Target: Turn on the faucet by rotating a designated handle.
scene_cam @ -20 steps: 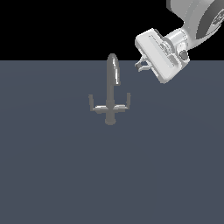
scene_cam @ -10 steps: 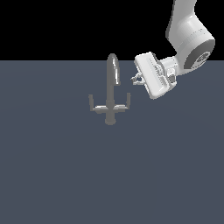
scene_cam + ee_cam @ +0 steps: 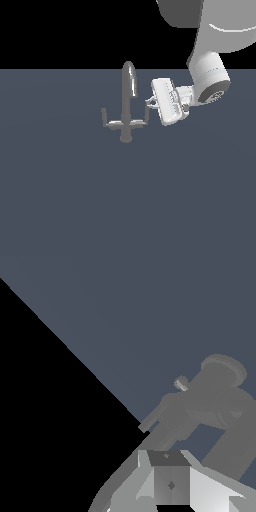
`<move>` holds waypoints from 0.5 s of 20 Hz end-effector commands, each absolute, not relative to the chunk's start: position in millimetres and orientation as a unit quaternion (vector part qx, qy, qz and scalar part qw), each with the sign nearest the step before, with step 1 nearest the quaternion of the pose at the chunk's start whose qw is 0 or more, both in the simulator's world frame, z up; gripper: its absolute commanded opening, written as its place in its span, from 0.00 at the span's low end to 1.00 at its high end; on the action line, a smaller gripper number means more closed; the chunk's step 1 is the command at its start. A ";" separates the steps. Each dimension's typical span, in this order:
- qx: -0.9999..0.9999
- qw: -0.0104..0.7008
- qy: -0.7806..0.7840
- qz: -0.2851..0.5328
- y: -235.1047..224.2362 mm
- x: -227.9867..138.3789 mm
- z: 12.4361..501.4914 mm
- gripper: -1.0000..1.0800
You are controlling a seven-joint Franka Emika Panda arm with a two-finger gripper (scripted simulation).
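Currently the gripper (image 3: 150,102) sits just beside the handle (image 3: 145,115), on the exterior view's right of the faucet (image 3: 127,102); contact unclear. Can't tell if its fingers are apart or together. Faucet stands upright on the grey surface (image 3: 75,200).

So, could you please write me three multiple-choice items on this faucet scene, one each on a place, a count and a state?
1. Where is the gripper in the exterior view?
A. Beside the handle, on the exterior view's right of the faucet
B. On the exterior view's left of the faucet
C. Beneath the faucet's base

2. How many side arms does the faucet have?
A. One
B. Two
C. Four

3. How does the faucet stand?
A. Lying flat
B. Upside down
C. Upright

Answers: 1 A, its fingertips sit next to that arm's upturned tip; 2 B, one arm shows on each side; 3 C, the arched spout rises above the base.
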State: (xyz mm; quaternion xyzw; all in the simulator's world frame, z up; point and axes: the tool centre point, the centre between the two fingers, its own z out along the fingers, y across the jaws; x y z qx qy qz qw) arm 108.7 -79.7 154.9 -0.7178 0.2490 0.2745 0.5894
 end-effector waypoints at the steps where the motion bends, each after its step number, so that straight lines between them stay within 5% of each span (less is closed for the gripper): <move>1: -0.707 0.598 0.252 0.279 -76.6 113.7 146.9 0.00; 10: -0.689 0.612 0.258 0.288 -70.4 122.0 131.8 0.00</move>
